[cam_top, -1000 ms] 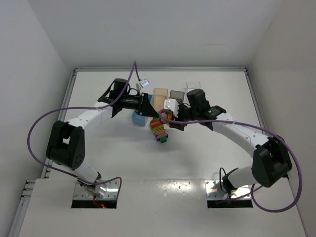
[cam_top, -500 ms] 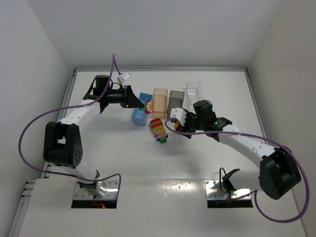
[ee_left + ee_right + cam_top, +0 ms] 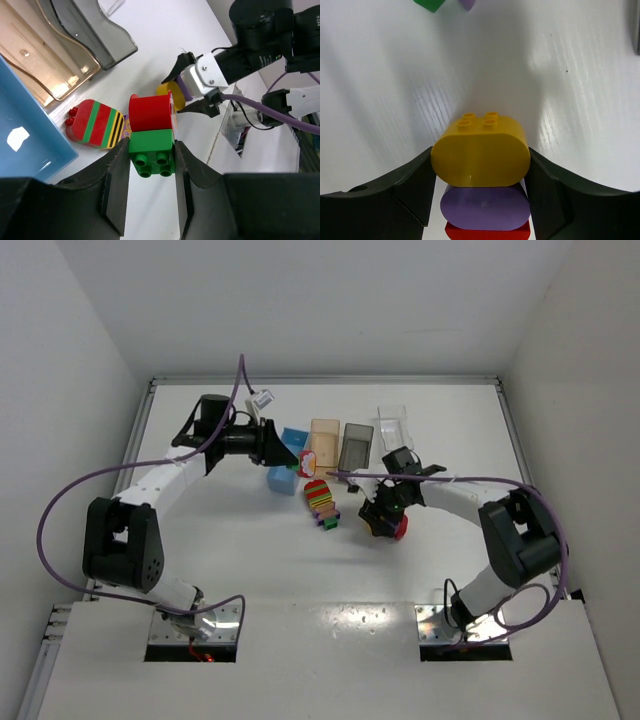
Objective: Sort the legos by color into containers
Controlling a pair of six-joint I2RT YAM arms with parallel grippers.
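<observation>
- The white table (image 3: 250, 560) is the surface on which everything stands.
- Four bins are set in a row at the far middle of the table. From left to right they are the light blue bin (image 3: 278, 480), the pale orange bin (image 3: 325, 435), the dark grey bin (image 3: 356, 443) and the clear bin (image 3: 393, 423). The clear bin is set furthest back.
- A striped stack (image 3: 321, 500) of red, green and yellow legos is laid flat on the table, just near of the pale orange bin and between the two grippers.
- The left gripper (image 3: 151, 155) is held by the near ends of the light blue and pale orange bins. Its fingers are clamped on a green brick (image 3: 150, 142) that is joined to a red brick (image 3: 150, 112).
- The right gripper (image 3: 480, 155) is held low, right of the striped stack. Its fingers are closed on a yellow brick (image 3: 480, 150), behind which a purple brick (image 3: 485, 207) and a red end brick (image 3: 487, 232) are joined. Contact with the table cannot be told.
</observation>
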